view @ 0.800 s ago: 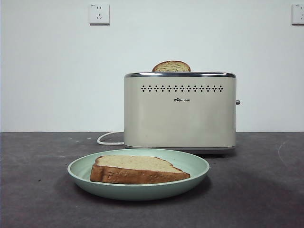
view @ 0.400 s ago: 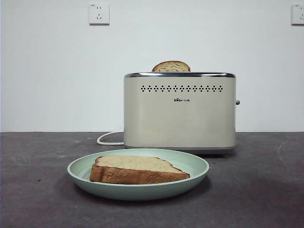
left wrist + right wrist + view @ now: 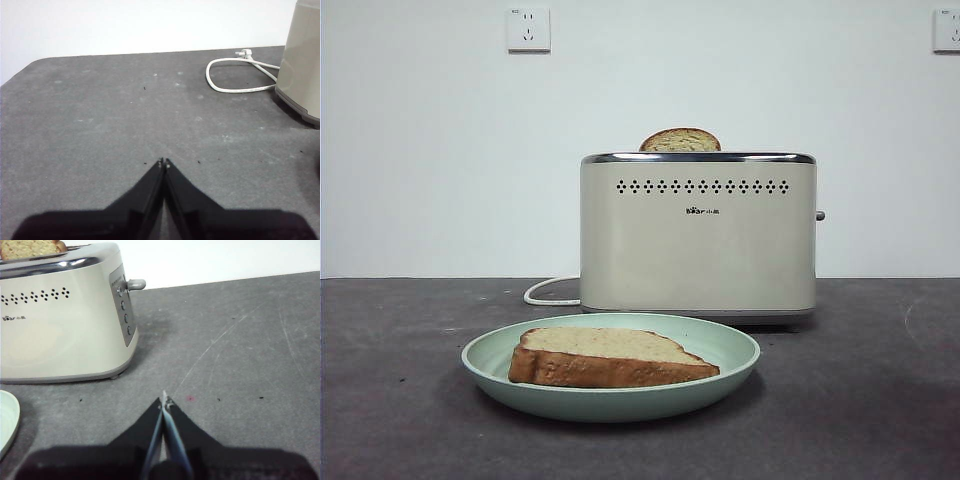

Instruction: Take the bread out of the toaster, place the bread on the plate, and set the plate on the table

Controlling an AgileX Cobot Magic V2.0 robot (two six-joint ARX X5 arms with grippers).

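Front view, left to right: a white cord (image 3: 548,291) curls on the table (image 3: 400,400) beside the toaster (image 3: 698,235), and the plate (image 3: 610,400) sits on the table just in front of it, holding the bread (image 3: 610,358) flat. A second, dome-topped slice (image 3: 680,140) pokes out of the toaster's slot, most of it hidden inside. Neither arm shows in this view.

Left wrist view shows the left gripper (image 3: 164,162) over bare table, its jaws pressed together with nothing between them; the cord (image 3: 235,75) loops ahead, and only a corner of the toaster (image 3: 302,55) is in frame.

Right wrist view shows the right gripper (image 3: 164,399) likewise clenched and empty, near the toaster's (image 3: 60,325) lever end, whose knob (image 3: 135,284) and buttons are barely visible from the front. A sliver of plate rim (image 3: 7,422) is cut off at the edge, and the slotted slice (image 3: 30,248) is cropped.
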